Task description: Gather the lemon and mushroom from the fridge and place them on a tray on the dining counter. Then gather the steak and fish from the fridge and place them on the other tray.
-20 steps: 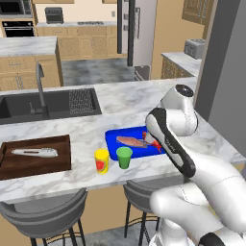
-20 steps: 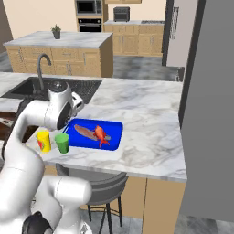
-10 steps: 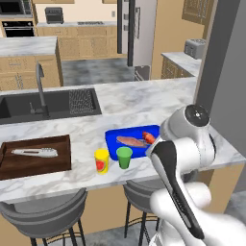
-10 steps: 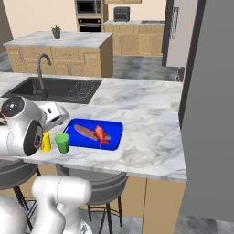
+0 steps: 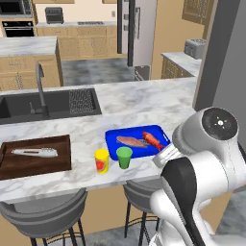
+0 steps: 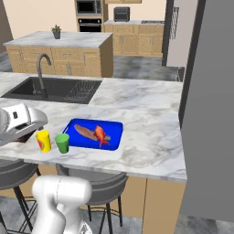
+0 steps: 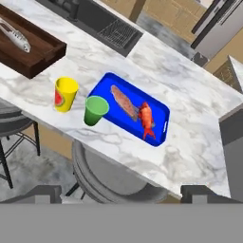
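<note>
The blue tray point(image 5: 111, 135) point(image 6: 114, 130) point(image 7: 157, 110) lies on the dining counter point(image 5: 144, 103) near its front edge. On it rest a reddish-brown steak point(image 5: 129, 141) point(image 6: 84, 131) point(image 7: 124, 103) and an orange-red fish point(image 5: 152, 139) point(image 6: 100, 135) point(image 7: 146, 119). The dark brown tray point(image 5: 29, 166) point(image 7: 35, 54) sits to the left with a silvery long object point(image 5: 33, 153) point(image 7: 14, 32) on it. My gripper point(image 7: 122, 194) hangs open and empty, above and in front of the counter edge. The fridge point(image 5: 129, 29) stands far back. Lemon and mushroom are out of view.
A yellow cup point(image 5: 101, 161) point(image 6: 43, 140) point(image 7: 65, 94) and a green cup point(image 5: 124, 157) point(image 6: 62, 142) point(image 7: 96, 110) stand just left of the blue tray. The dark sink point(image 5: 48, 103) with its tap point(image 5: 41, 84) lies behind. Grey stools point(image 7: 111, 185) sit under the counter edge. A tall grey panel point(image 6: 210, 114) rises on the right.
My arm has swung back from over the blue tray, carrying the hand away toward the counter's front edge. The steak and fish stay on the tray. The jaws remain open.
</note>
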Motion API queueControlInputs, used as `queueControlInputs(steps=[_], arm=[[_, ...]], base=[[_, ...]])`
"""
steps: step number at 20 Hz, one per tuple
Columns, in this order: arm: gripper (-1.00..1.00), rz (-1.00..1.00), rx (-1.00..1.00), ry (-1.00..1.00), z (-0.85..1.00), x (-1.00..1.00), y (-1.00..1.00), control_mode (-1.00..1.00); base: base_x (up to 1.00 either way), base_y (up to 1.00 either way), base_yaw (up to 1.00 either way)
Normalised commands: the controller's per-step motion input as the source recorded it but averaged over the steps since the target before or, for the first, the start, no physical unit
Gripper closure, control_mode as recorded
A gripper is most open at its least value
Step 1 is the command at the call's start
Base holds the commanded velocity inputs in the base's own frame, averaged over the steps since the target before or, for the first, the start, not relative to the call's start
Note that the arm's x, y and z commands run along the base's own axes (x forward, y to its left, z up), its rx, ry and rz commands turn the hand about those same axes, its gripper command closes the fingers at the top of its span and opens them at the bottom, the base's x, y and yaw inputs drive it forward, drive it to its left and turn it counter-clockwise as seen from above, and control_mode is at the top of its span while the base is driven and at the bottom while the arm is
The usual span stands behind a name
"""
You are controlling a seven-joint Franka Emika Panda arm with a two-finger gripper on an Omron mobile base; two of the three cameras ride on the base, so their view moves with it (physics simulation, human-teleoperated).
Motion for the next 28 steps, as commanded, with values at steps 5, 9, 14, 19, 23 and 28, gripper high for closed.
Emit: queueControlInputs(steps=[5, 9, 14, 19, 23, 28], arm=[[-1.0, -0.01, 0.0, -0.07, 0.0, -0.43, 0.16, -1.0], [-1.0, 0.0, 0.0, 0.0, -0.01, -0.02, 0.23, -1.0], [-1.0, 0.0, 0.0, 0.0, -0.01, -0.05, 0.09, 1.0], [-1.0, 0.0, 0.0, 0.0, 0.0, 0.0, 0.0, 1.0], [-1.0, 0.0, 0.0, 0.0, 0.0, 0.0, 0.0, 1.0], [-1.0, 0.0, 0.0, 0.0, 0.0, 0.0, 0.0, 1.0]], base=[[0.0, 0.0, 0.0], [0.0, 0.0, 0.0], [-0.32, 0.72, 0.0], [-0.33, 1.0, 0.0], [-0.2, 1.0, -0.01], [-0.12, 1.0, -0.03]])
